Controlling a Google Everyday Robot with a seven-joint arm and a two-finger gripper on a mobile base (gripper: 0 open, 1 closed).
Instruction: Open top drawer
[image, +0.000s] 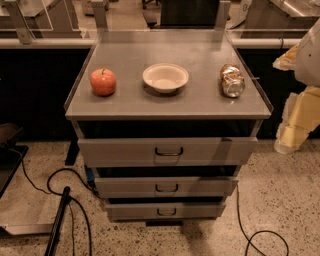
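The top drawer (167, 151) is the widest grey drawer, right under the cabinet's top. Its small dark loop handle (169, 151) sits at the middle of the flat front. A dark gap shows between the front and the tabletop. Two narrower grey drawers (166, 187) (166, 211) lie below it, each set further back. My gripper (292, 127) hangs at the right edge of the view, beside the cabinet's right front corner, well above the top drawer's height. It is well to the right of the handle and touches nothing.
On the cabinet top (200, 102) stand a red apple (103, 81) at the left, a white bowl (165, 77) in the middle and a can (232, 80) lying at the right. Black cables (60, 180) (260, 235) and a dark pole (57, 222) lie on the speckled floor.
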